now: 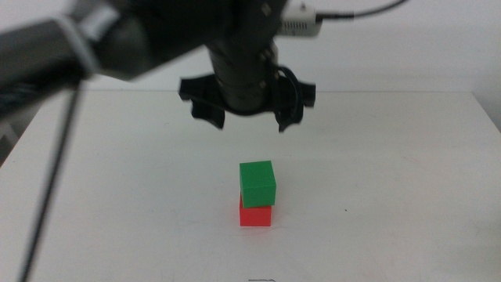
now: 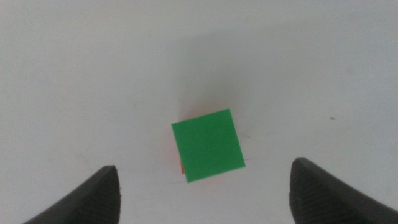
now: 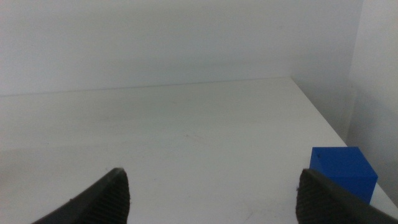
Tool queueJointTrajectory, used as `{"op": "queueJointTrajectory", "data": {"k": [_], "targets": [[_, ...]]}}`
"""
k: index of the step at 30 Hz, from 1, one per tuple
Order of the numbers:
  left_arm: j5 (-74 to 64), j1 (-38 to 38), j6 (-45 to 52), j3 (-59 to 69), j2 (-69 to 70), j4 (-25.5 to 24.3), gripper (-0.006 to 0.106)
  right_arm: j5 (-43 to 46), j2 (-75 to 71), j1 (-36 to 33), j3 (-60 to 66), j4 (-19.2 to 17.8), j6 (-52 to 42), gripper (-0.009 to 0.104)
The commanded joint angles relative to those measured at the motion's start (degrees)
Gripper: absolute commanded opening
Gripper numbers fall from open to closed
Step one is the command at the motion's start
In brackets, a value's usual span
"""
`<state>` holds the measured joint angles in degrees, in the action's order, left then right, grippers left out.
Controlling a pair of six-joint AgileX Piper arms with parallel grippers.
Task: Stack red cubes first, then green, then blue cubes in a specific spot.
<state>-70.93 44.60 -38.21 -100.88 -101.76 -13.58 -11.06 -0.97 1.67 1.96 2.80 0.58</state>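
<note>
No writing or brand marks are showing on anything here. In the middle view, the left gripper [image 1: 249, 117] is hanging in the upper centre of the frame with its jaws spread wide and holding nothing. Below it, at lower centre, the green cube [image 1: 257, 183] is sitting slightly askew on the red cube [image 1: 255, 215] on the white table [image 1: 391, 196]. The right gripper [image 3: 214, 196] is waiting with jaws spread, the blue cube [image 3: 343, 173] lying beside one jaw near the table's edge.
</note>
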Motion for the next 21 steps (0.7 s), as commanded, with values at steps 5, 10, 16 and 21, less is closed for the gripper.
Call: {"op": "queueJointTrajectory", "data": {"k": [5, 10, 16, 21], "targets": [[-4.61, 0.23, 11.29, -1.69, 8.72, -0.35, 0.093, 4.33, -0.87, 0.18, -1.34, -0.48, -0.58, 0.094], [-4.61, 0.23, 22.29, -1.43, 12.65, 0.22, 0.093, 4.33, -0.87, 0.18, -1.34, -0.48, -0.58, 0.094], [-2.63, 0.23, 24.88, 3.30, 19.53, 0.66, 0.093, 4.33, -0.87, 0.18, -1.34, -0.48, -0.58, 0.094], [6.70, 0.23, 24.88, 14.19, 29.58, 1.50, 0.093, 4.33, -0.87, 0.18, -1.34, -0.48, -0.58, 0.094]]}}
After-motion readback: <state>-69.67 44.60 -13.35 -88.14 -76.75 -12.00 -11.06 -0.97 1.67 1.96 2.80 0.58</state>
